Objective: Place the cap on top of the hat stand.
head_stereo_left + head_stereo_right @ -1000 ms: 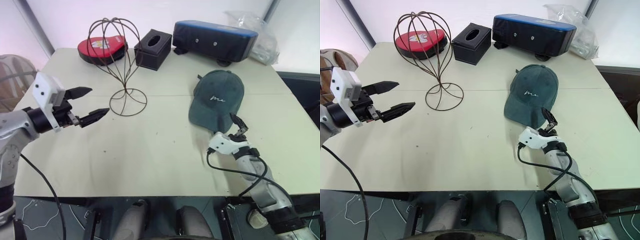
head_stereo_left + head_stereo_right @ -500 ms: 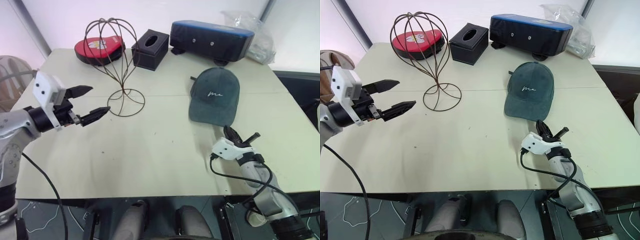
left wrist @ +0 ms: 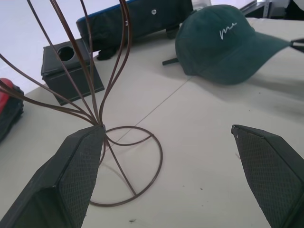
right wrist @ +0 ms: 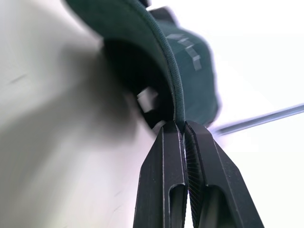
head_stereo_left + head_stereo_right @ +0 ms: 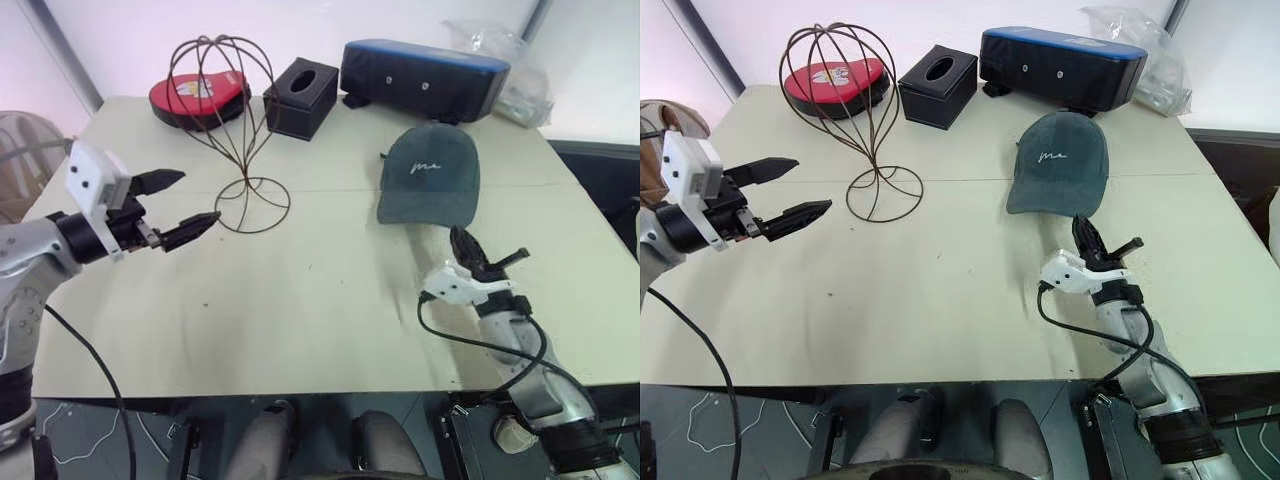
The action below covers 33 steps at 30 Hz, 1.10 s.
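**Desk:** Pale tabletop (image 5: 300, 300) under you, I take it; where's the cap?

**Me:** I've got one cap (image 5: 430, 175), teal-green, its brim pinched between my right gripper (image 4: 183, 127) fingers, which are closed tight on the edge; the crown tilts up beyond the fingertips, mostly off the table. I'd call the grasp done; carrying it over and seating it is all left.

**Desk:** And the stand?

**Me:** One hat stand (image 5: 228, 120), bare wire, upright, well apart from the right fingers; it sits just ahead of my left gripper (image 5: 180, 210), whose fingers stand wide with nothing between them.

**Desk:** Anything else?

**Me:** Beyond the stand: one tissue box (image 5: 302, 98); one red-and-black pad (image 5: 200, 97); one long dark case (image 5: 425, 78).
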Each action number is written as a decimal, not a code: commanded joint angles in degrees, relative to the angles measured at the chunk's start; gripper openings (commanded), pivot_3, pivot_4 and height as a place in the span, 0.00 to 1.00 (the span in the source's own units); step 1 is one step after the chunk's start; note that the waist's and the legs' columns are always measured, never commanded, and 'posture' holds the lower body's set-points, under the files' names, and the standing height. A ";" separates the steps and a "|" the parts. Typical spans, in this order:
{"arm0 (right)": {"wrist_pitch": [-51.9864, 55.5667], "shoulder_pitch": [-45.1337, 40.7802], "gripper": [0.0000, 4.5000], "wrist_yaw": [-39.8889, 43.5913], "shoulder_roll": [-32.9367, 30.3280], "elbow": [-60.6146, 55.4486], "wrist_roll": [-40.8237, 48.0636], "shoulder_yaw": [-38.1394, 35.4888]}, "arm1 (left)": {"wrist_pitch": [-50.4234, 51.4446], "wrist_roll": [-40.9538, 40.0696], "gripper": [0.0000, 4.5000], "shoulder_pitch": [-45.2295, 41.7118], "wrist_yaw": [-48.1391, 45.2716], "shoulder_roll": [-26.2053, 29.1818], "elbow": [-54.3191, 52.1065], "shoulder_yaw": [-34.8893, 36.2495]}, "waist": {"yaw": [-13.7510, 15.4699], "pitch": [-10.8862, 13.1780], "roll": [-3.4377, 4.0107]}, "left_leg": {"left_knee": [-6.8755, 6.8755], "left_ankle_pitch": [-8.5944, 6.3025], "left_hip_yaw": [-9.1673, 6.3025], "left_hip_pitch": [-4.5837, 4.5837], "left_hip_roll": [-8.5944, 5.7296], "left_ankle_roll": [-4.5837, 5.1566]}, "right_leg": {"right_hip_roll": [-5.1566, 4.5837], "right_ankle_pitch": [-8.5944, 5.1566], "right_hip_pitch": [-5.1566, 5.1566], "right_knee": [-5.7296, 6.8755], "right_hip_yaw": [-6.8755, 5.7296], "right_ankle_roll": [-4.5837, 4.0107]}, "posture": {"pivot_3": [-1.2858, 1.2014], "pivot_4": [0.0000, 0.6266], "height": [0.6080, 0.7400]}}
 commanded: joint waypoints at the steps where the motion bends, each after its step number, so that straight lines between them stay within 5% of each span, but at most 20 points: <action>1: -1.24 -0.87 0.01 -1.31 0.51 -2.47 -0.32 -1.43 | -1.36 0.16 1.00 -1.19 -0.21 0.28 -0.15 -0.19 | 0.07 0.00 0.00 | 0.00 0.00 0.00 0.00 0.00 0.00 | 0.00 0.00 0.00 0.00 0.00 0.00 | 0.52 0.24 1.00; 22: -1.14 -8.91 0.01 -1.37 1.63 -5.58 -1.47 -2.67 | -2.70 0.42 1.00 -2.07 -0.26 -0.03 1.30 -2.07 | -0.04 0.03 0.04 | -0.03 0.01 0.00 -0.02 -0.01 -0.01 | 0.00 0.00 -0.02 -0.02 0.01 0.00 | 0.52 0.24 1.00; 33: -1.17 -24.18 0.01 6.64 3.26 -8.88 4.34 -1.92 | -5.82 3.57 1.00 -1.08 3.55 -3.48 7.20 -0.06 | -0.26 0.09 0.13 | -0.09 0.08 0.00 -0.18 0.01 -0.11 | 0.02 0.00 -0.05 -0.01 0.02 0.00 | 0.52 0.24 1.00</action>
